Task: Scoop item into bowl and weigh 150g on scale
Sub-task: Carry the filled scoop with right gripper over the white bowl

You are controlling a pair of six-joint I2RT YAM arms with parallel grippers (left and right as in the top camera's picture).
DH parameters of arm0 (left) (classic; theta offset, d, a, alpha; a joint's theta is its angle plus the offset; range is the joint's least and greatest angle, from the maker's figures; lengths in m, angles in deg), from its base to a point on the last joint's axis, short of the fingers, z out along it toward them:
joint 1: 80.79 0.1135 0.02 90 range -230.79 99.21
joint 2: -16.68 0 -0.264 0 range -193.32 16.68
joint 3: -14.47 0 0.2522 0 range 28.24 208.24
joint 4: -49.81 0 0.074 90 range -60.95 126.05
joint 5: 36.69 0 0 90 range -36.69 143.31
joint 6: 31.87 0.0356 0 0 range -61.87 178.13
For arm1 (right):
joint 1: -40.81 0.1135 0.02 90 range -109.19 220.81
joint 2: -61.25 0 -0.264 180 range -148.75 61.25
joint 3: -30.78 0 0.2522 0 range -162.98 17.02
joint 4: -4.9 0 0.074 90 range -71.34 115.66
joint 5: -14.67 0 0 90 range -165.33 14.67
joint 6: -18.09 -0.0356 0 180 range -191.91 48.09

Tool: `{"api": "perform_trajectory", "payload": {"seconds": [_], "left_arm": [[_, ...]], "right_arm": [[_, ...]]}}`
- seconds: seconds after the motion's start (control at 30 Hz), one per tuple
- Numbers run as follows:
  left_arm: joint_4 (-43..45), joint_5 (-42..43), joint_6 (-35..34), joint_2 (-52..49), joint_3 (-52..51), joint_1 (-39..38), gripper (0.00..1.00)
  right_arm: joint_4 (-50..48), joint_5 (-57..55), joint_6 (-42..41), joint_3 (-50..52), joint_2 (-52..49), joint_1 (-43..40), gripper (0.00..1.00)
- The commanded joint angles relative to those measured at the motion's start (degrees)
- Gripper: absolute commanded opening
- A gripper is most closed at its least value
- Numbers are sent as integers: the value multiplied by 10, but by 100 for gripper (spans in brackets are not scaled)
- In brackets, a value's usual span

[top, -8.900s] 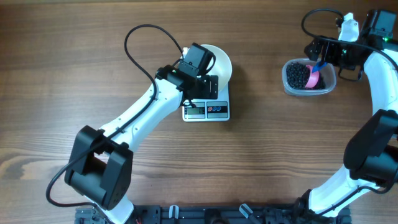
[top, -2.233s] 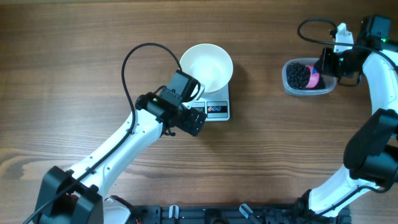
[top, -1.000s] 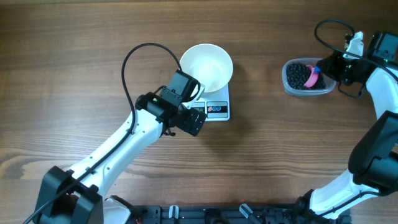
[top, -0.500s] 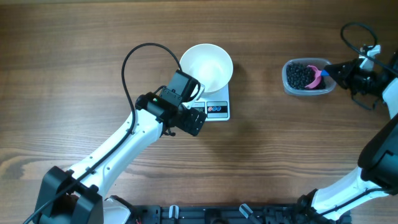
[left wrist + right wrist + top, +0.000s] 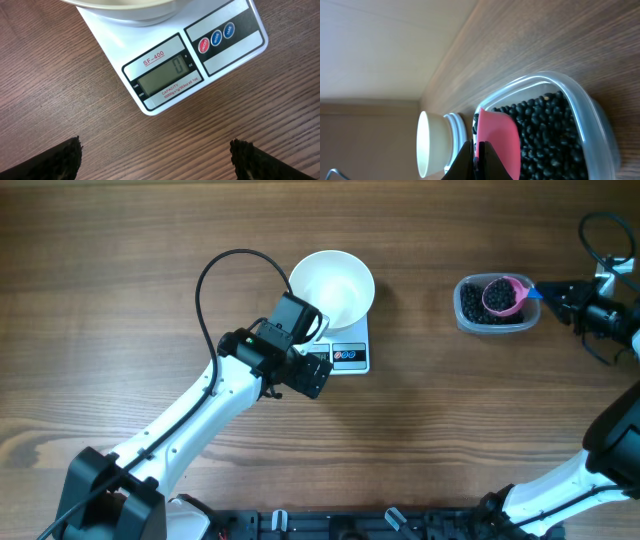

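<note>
The white bowl (image 5: 332,288) stands empty on the white scale (image 5: 350,358), whose display (image 5: 165,77) reads 0. My left gripper (image 5: 312,375) hovers low over the table just in front of the scale, open, with nothing between its fingertips (image 5: 60,162). At the far right the item, black beads (image 5: 477,302), fills a clear tub (image 5: 462,320). My right gripper (image 5: 548,293) is shut on the blue handle of a pink scoop (image 5: 505,294), which lies over the tub's right part with its hollow facing up. In the right wrist view the scoop (image 5: 497,140) sits against the beads (image 5: 545,132).
Bare wooden table (image 5: 150,260) surrounds the scale and tub. A black cable (image 5: 215,265) loops above the left arm. The right arm's forearm curves along the right edge. The bowl (image 5: 431,145) shows far off in the right wrist view.
My right gripper has drawn back to the right and turned the scoop from lying on its side to hollow-up over the tub. The left arm has drawn back from the scale.
</note>
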Motion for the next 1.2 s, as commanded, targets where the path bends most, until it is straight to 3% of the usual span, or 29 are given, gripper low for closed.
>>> {"api": "perform_trajectory", "payload": {"seconds": [0.0, 0.2, 0.3, 0.5, 0.67, 1.17], "left_arm": [[0, 7, 7, 10, -4, 1, 100], [0, 7, 7, 10, -4, 1, 100], [0, 7, 7, 10, -4, 1, 100], [0, 7, 7, 10, -4, 1, 100], [0, 7, 7, 10, -4, 1, 100], [0, 7, 7, 10, -4, 1, 100]], "right_arm": [[-4, 105, -5, 3, -8, -21, 5], [-26, 188, -38, 3, -8, -61, 6], [-51, 207, -89, 3, -8, -61, 6], [-51, 208, -105, 4, -8, -27, 4], [-55, 208, -108, 4, -8, 42, 4], [-279, 103, -289, 4, -8, 330, 4]]}}
